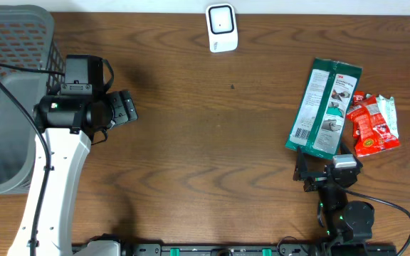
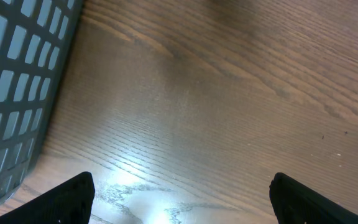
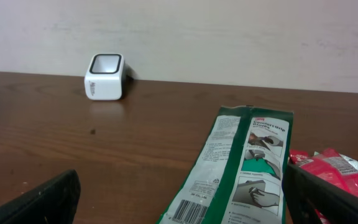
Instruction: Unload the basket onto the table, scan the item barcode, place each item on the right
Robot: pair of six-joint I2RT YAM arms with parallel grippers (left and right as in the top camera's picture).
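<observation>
Green film package (image 3: 241, 168) lies flat on the brown wood surface (image 1: 212, 128), right side, printed face up. A white barcode label sits at its near corner; a small red logo sits at its far end, and the remaining print is too small to read. A red packet (image 1: 373, 126) touches its right edge; white lettering illegible. White scanner (image 3: 107, 76) stands at the far edge, well apart. Grey lattice basket (image 2: 17, 81) stands at the left edge. Left fingers (image 2: 67, 202) spread wide above bare wood. Right fingers (image 3: 36, 202) spread wide just short of the package, gripping nothing.
</observation>
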